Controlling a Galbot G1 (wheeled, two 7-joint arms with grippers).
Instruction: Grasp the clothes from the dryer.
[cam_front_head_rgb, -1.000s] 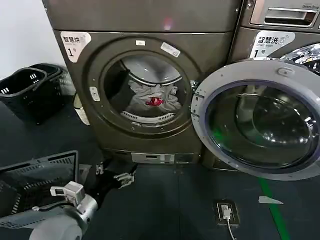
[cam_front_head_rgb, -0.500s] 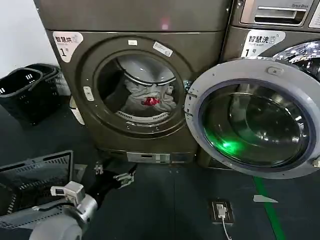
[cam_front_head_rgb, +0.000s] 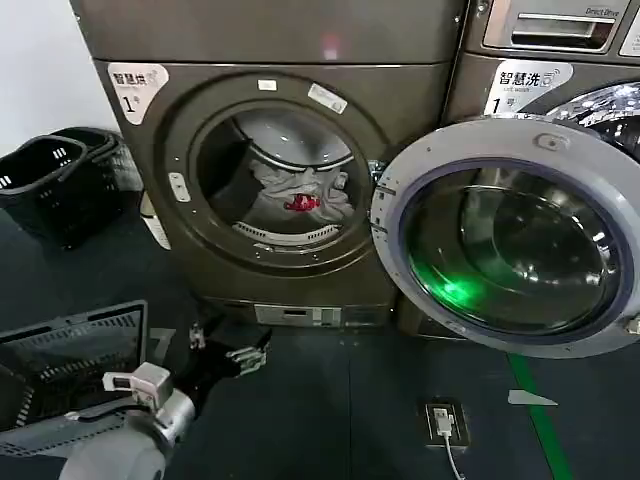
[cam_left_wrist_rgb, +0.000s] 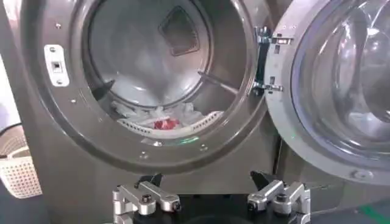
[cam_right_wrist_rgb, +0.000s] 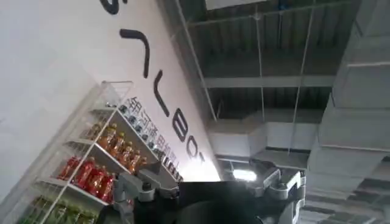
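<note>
Left gripper (cam_front_head_rgb: 228, 345) hangs low in front of the dryer (cam_front_head_rgb: 420, 95), fingers spread wide apart and empty, nothing between them. In the left wrist view the gripper (cam_left_wrist_rgb: 210, 198) has its two fingers (cam_left_wrist_rgb: 146, 196) splayed to either side, and it points straight at the porthole. The clothes (cam_front_head_rgb: 300, 195) lie heaped at the bottom of the drum, well apart from the gripper, pale fabric with a red patch (cam_left_wrist_rgb: 164, 123) showing near the front lip. The door (cam_front_head_rgb: 510, 235) stands swung open to the right, clear of the opening, glass glowing green.

To do this well, the gripper wants to rise to the height of the opening, go in over the lower rim without clipping it, and sink into the thick middle of the pile near that red patch, closing on a deep fold, not a loose edge. Soft cloth slips, so a full bite counts. Staying left of the door hinge (cam_left_wrist_rgb: 263, 61) looks wise.

The left arm reaches forward and down from the lower left of the head view, forearm stretched toward the dryer's base, wrist level. A grey basket (cam_front_head_rgb: 70, 345) sits just beside it on the floor. The right gripper (cam_right_wrist_rgb: 210, 189) is parked, aimed up at a ceiling and a shelf of bottles, fingers parted and empty
</note>
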